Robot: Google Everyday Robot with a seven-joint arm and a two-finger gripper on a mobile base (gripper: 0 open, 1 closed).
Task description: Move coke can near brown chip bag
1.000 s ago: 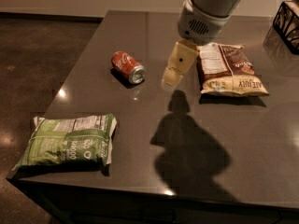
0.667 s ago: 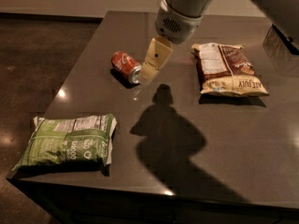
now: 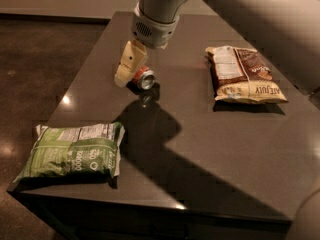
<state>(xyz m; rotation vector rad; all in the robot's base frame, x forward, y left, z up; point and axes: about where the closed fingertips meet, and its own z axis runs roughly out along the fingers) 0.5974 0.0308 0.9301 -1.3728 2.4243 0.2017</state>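
Note:
The coke can (image 3: pixel 143 78) lies on its side on the dark table (image 3: pixel 200 134), silver end facing the front right; only that end and a bit of red show. My gripper (image 3: pixel 126 70) hangs from the grey arm and sits right over the can's left part, covering most of it. The brown chip bag (image 3: pixel 244 74) lies flat at the table's right, well apart from the can.
A green chip bag (image 3: pixel 75 151) lies at the table's front left corner. The arm's shadow falls across the middle of the table. The arm's large pale body fills the upper right. The table's left edge drops to a dark floor.
The arm has swung left from near the brown chip bag, and the gripper now sits over the coke can. The can and both bags have not moved.

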